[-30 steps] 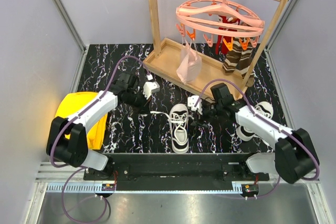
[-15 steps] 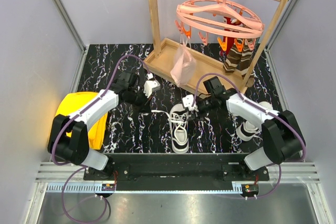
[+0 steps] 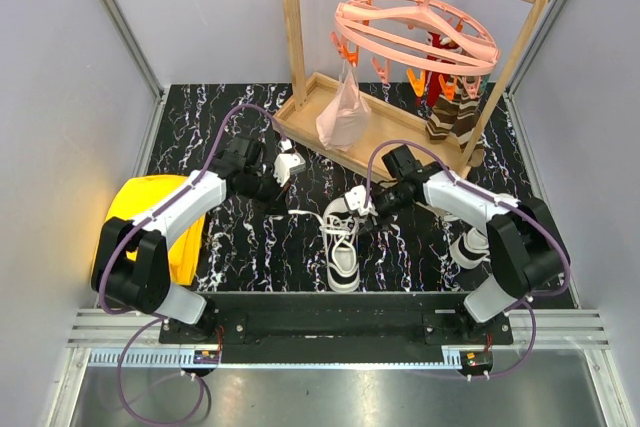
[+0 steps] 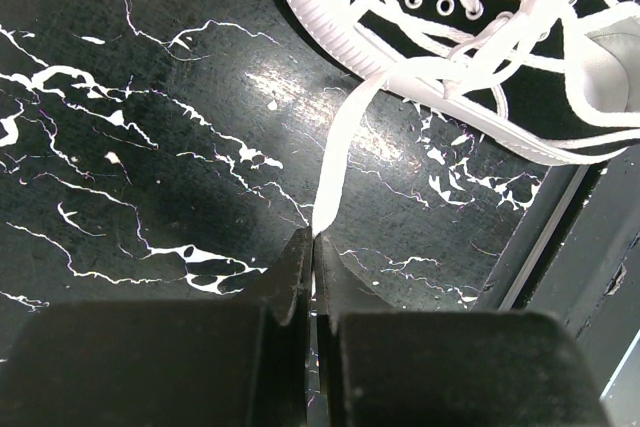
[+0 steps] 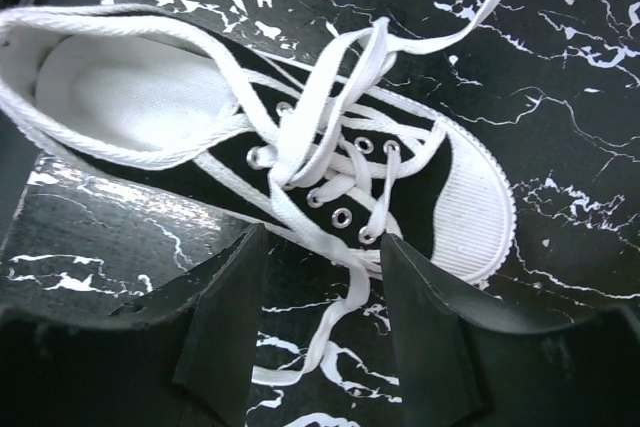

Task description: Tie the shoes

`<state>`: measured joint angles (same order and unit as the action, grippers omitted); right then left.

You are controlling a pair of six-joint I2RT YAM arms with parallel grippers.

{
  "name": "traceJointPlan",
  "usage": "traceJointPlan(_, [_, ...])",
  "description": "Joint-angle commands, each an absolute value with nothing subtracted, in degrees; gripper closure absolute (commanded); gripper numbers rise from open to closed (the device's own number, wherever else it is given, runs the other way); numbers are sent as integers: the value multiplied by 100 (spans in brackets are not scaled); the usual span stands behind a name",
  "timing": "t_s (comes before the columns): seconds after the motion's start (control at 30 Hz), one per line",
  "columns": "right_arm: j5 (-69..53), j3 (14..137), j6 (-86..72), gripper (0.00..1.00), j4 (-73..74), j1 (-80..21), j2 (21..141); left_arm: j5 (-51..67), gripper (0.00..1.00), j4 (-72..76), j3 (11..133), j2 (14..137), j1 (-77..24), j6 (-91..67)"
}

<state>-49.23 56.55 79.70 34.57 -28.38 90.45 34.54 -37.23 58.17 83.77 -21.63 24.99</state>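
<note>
One of the shoes [image 3: 342, 244], a white and black sneaker, lies mid-table with its toe pointing away from the arm bases; it also shows in the wrist views [image 4: 480, 27] [image 5: 250, 117]. Its laces are loose. My left gripper [image 3: 279, 206] [image 4: 314, 239] is shut on the end of one white lace [image 4: 345, 147], which runs in a slack curve to the shoe. My right gripper [image 3: 362, 221] [image 5: 320, 239] hovers open at the shoe's right side, and the other lace [image 5: 345, 322] lies slack on the table between its fingers. The second shoe [image 3: 470, 245] sits to the right, partly hidden by the right arm.
A wooden rack [image 3: 300, 117] stands at the back. It carries a pink clip hanger [image 3: 415, 32] with a pink cloth [image 3: 343, 117] and brown striped socks [image 3: 450, 117]. A yellow cloth [image 3: 150, 212] lies at the left under the left arm.
My right arm has shifted slightly left at the middle shoe's side. The pink cloth has swung left. The left gripper has held still with the lace.
</note>
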Motion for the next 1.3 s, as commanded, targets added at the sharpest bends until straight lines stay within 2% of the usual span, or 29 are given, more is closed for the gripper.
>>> traceJointPlan(0.0, [-5115, 5915, 8156, 47, 3437, -2839, 9176, 3639, 100, -3560, 6021, 8411, -2162, 2496])
traceJointPlan(0.03, [-5107, 5906, 8182, 55, 3428, -2839, 9176, 3639, 100, -3577, 6029, 8411, -2162, 2513])
traceJointPlan(0.23, [-4931, 5555, 8420, 78, 3428, -2988, 8895, 3683, 100, -3604, 6091, 8464, -2171, 2514])
traceJointPlan(0.27, [-4878, 5494, 8368, 90, 3358, -3101, 8860, 3683, 100, -3604, 6117, 8481, -2162, 2505])
traceJointPlan(0.33, [-4782, 5344, 8158, 100, 3200, -3199, 8720, 3683, 100, -3603, 6135, 8473, -2171, 2479])
traceJointPlan(0.5, [-4150, 5335, 7156, 100, 3094, -3226, 8254, 3595, 100, -3718, 6170, 8201, -2092, 2479])
traceJointPlan(0.63, [-3448, 5125, 6532, 100, 3427, -3068, 7412, 3612, 100, -3744, 6082, 7762, -1899, 2417])
traceJointPlan(0.93, [-2559, 4597, 6170, 100, 4235, -2813, 6224, 3481, 100, -3753, 6108, 7155, -1477, 2267])
traceJointPlan(1.27, [-2109, 4158, 6179, 100, 4597, -2813, 5739, 2884, 100, -3999, 6109, 7216, -985, 2557])
